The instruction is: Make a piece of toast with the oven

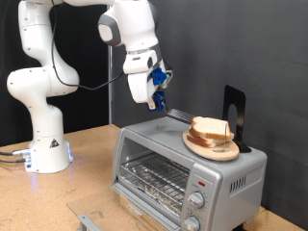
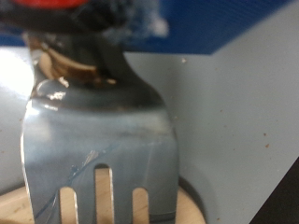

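Note:
The silver oven (image 1: 227,179) stands at the exterior view's bottom right, with its wire rack (image 1: 154,175) showing at the front and round knobs (image 1: 196,200) beside it. On its top lies a round wooden plate (image 1: 204,147) bearing pale toast slices (image 1: 212,128). My gripper (image 1: 157,87) hangs above the oven's top, to the exterior view's left of the plate. It is shut on the handle of a metal slotted spatula (image 1: 177,115) whose blade points at the plate. In the wrist view the spatula blade (image 2: 98,140) takes up the frame's lower left, its tip over the plate's rim (image 2: 194,209).
A black upright stand (image 1: 235,114) rises behind the plate on the oven's top (image 2: 243,103). The arm's white base (image 1: 43,144) stands on the wooden table (image 1: 91,144) at the exterior view's left. The metal handle of the oven's open glass door shows at the exterior view's bottom edge.

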